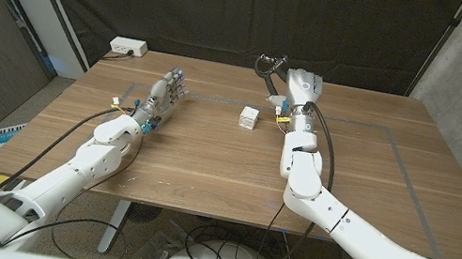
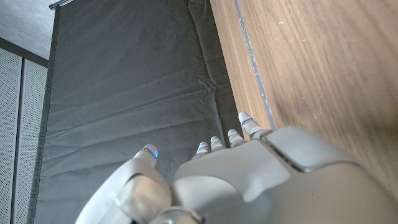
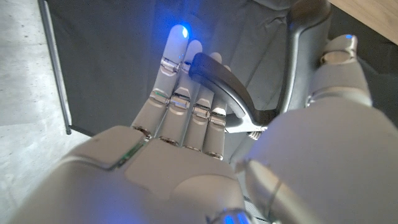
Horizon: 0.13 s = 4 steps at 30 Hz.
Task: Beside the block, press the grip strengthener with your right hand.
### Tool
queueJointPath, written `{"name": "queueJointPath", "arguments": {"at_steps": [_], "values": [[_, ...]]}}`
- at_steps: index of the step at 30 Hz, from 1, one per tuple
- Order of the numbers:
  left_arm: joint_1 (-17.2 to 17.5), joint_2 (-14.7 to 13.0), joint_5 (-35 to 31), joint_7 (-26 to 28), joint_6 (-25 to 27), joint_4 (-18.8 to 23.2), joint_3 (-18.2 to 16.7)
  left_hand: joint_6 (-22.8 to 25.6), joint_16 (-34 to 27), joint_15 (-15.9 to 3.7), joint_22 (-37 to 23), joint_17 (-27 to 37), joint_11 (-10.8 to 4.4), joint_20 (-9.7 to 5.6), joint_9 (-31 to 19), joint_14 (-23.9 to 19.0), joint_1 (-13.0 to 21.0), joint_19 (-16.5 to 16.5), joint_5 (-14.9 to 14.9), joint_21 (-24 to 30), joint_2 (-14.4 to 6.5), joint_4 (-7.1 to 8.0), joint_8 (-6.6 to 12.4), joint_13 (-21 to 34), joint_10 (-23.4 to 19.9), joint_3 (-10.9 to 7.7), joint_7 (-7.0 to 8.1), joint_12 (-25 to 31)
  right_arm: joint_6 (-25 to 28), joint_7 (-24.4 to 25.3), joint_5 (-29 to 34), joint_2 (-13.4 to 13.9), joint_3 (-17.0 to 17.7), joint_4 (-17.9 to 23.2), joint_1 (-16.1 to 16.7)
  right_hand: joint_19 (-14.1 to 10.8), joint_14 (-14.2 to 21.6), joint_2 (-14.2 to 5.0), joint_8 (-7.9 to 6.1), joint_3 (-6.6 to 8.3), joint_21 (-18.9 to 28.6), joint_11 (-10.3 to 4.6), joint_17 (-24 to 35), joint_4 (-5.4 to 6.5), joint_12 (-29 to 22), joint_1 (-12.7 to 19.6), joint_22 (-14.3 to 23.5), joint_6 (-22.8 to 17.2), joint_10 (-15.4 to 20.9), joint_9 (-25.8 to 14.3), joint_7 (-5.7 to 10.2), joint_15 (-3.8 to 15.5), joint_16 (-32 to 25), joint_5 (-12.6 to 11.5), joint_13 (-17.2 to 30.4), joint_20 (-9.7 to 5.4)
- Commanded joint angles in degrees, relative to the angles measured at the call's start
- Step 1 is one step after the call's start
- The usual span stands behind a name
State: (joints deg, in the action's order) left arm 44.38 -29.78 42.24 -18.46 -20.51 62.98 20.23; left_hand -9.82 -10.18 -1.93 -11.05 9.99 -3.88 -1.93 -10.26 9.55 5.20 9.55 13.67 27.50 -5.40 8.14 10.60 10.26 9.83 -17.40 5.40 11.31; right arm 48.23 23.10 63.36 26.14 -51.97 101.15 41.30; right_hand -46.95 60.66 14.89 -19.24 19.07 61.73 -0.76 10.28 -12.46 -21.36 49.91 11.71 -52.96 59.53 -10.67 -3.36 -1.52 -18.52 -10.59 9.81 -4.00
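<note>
My right hand holds the black grip strengthener near the table's far edge, right of centre. In the right wrist view its fingers lie along one black handle and the thumb stands by the other handle. I cannot tell how far the handles are squeezed. A small white block sits on the wood just left of that hand and a little nearer to me. My left hand stands on the left side of the table, fingers straight and apart, holding nothing.
A white power strip lies at the far left corner of the wooden table. Thin tape lines mark a rectangle on the wood. A black curtain hangs behind the table.
</note>
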Motion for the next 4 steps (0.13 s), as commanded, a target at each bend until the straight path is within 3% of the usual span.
{"name": "queueJointPath", "arguments": {"at_steps": [1,4], "values": [[0.78,-1.28,1.29,-2.55,0.32,-0.70,-0.77,-11.54,-0.20,-2.08,-0.11,0.19,-0.02,-1.07,-0.19,12.95,-0.10,8.49,0.18,-0.19,0.08,0.00,0.20,0.13,11.33,0.17,-0.13,0.07,3.59,4.56,1.07,-1.36,0.32,0.53,2.05,-1.06,12.98,-18.09,0.28,3.81,0.64,-7.29,0.16,4.06,0.33,17.73,0.12,-9.92,7.95,0.00,9.27,14.74,0.25,-0.30,0.13,-8.18],[1.58,-1.52,1.52,-1.90,0.24,-0.15,-1.22,-11.50,-0.22,-2.09,-0.11,0.19,0.01,-1.10,-0.19,12.90,-0.10,8.46,0.20,-0.18,0.07,0.00,0.21,0.13,11.29,0.19,-0.13,0.09,3.62,4.58,0.94,-1.56,0.24,0.58,1.86,-1.11,13.27,-18.10,0.44,3.74,0.80,-7.35,0.19,4.07,0.47,17.77,0.11,-10.10,8.13,-0.01,9.26,14.75,0.29,-0.31,0.13,-8.20]]}}
